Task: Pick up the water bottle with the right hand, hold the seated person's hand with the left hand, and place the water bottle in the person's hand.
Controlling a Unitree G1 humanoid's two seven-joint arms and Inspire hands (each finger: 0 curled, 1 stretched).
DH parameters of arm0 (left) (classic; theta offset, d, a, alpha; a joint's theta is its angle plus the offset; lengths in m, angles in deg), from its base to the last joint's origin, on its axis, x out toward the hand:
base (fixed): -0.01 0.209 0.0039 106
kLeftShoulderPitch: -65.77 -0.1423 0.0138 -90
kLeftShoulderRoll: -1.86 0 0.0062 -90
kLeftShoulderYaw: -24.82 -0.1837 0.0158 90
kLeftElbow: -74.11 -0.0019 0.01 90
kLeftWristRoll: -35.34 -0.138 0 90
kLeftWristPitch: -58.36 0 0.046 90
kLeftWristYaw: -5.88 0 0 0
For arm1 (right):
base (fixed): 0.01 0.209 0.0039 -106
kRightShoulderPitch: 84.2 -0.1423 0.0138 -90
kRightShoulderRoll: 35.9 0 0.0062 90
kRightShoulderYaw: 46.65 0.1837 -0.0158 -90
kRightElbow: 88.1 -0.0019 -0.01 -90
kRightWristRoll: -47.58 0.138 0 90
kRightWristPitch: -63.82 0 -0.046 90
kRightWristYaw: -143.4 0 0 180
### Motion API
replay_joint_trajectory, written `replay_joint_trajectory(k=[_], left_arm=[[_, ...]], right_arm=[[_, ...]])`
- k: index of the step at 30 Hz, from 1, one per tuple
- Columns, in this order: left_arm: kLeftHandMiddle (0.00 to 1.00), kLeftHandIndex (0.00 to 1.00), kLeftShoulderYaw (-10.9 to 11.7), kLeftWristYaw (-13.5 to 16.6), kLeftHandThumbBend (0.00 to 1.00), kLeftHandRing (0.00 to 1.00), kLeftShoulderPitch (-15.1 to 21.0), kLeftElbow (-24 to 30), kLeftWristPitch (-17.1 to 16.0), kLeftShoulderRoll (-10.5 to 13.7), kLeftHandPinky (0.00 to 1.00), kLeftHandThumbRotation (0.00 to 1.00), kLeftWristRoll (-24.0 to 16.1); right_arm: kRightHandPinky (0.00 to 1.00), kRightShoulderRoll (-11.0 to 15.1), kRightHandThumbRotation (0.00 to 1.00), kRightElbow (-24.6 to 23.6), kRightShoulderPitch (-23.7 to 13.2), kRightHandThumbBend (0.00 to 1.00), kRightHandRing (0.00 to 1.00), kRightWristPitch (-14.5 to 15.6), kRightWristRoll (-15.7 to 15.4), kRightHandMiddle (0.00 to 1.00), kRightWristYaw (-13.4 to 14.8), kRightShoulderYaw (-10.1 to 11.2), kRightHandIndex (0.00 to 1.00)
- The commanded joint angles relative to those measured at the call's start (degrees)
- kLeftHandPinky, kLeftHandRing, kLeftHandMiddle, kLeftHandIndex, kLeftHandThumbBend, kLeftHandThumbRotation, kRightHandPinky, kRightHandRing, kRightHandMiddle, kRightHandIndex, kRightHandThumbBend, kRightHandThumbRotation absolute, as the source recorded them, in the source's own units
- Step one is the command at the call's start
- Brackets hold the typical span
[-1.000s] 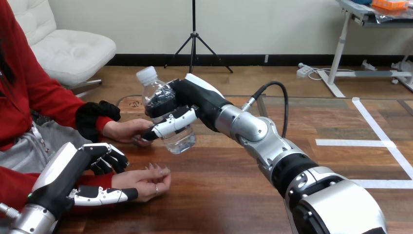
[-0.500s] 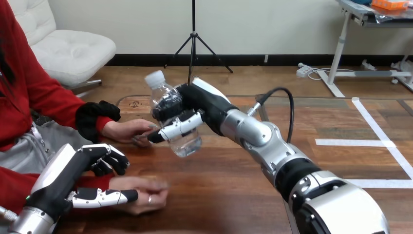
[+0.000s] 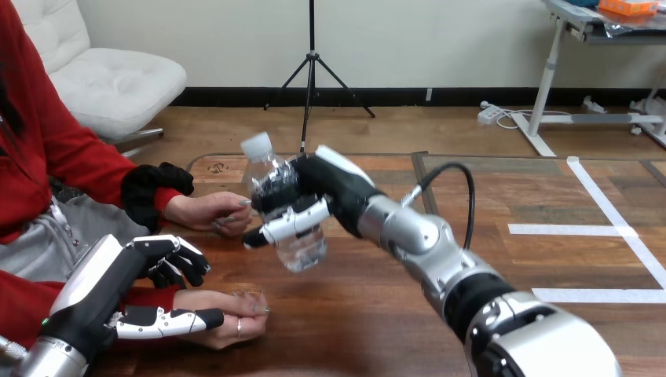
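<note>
Water bottle (image 3: 303,247) tilts in right hand (image 3: 318,188); left hand (image 3: 118,284) is by person's wrist (image 3: 192,301).

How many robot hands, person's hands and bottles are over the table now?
Robot hands: 2, left hand and right hand
Person's hands: 2, the person's far hand and the person's near hand
Water bottles: 1, the water bottle
Total: 5

The right hand (image 3: 330,184) is black with a white shell. Its thumb (image 3: 294,221) is white with a black tip. The right arm (image 3: 408,236) is shiny, round and silver, with a black ring. The left hand (image 3: 110,287) looks the same, on a silver left arm (image 3: 43,360).
</note>
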Motion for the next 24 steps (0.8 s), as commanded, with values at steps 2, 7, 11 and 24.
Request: replay_joint_trajectory(k=[2,7,11,24], left_arm=[[0.52,0.53,1.22,-0.46,0.95,0.45,0.8,3.5,-0.9,-0.01,0.4,0.35,1.55],[0.52,0.53,1.62,-1.78,0.96,0.45,0.49,3.66,-0.25,-0.21,0.4,0.34,2.53],[0.53,0.52,1.8,-2.08,0.96,0.46,0.3,3.78,-0.12,-0.26,0.4,0.33,2.73],[0.53,0.53,1.78,-0.92,0.95,0.46,0.73,3.15,-0.27,-0.61,0.4,0.32,2.02]], right_arm=[[0.28,-0.63,0.0,-0.19,-0.15,0.92,0.33,-0.87,0.51,0.41,1.07,1.09,0.45],[0.28,-1.09,0.0,-0.21,1.14,0.91,0.34,-1.08,0.64,0.42,0.73,1.15,0.45],[0.3,-1.37,0.0,-0.25,2.01,0.91,0.35,-1.33,0.57,0.42,0.63,1.05,0.46],[0.3,-3.58,0.0,-0.49,4.41,0.89,0.35,-2.06,0.94,0.43,0.22,1.01,0.47]])
